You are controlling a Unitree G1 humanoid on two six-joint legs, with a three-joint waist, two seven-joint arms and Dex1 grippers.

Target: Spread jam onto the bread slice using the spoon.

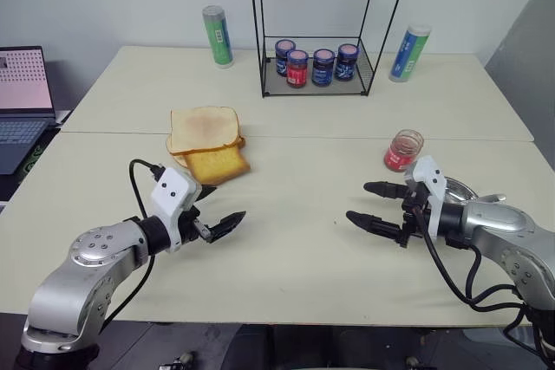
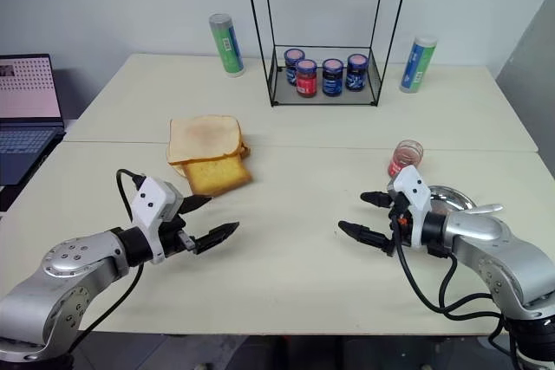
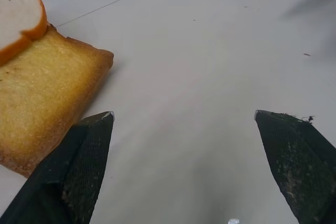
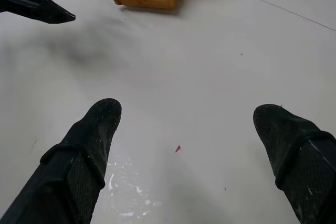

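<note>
Two grippers, left (image 1: pixel 221 205) and right (image 1: pixel 366 204), hover spread wide and empty above the table (image 1: pixel 295 240). Bread slice (image 1: pixel 204 130) tops a golden stack at left; jam (image 1: pixel 402 151) stands right, beside what may be the spoon (image 2: pixel 482 210).

Three bread slices are lying toward the desk's (image 1: pixel 303 249) left side: one pale slice (image 1: pixel 205 130) resting on one golden toasted slice (image 1: pixel 217 163) and another pale slice. Four lidded jars (image 1: pixel 314 64) are sitting in one wire rack (image 1: pixel 316 23) at the far edge, two tall tubes (image 1: pixel 218 35) are flanking it, and one open jam jar (image 1: pixel 403 150) is standing toward the right edge. One laptop (image 1: pixel 22 101) is showing beyond the left edge.
</note>
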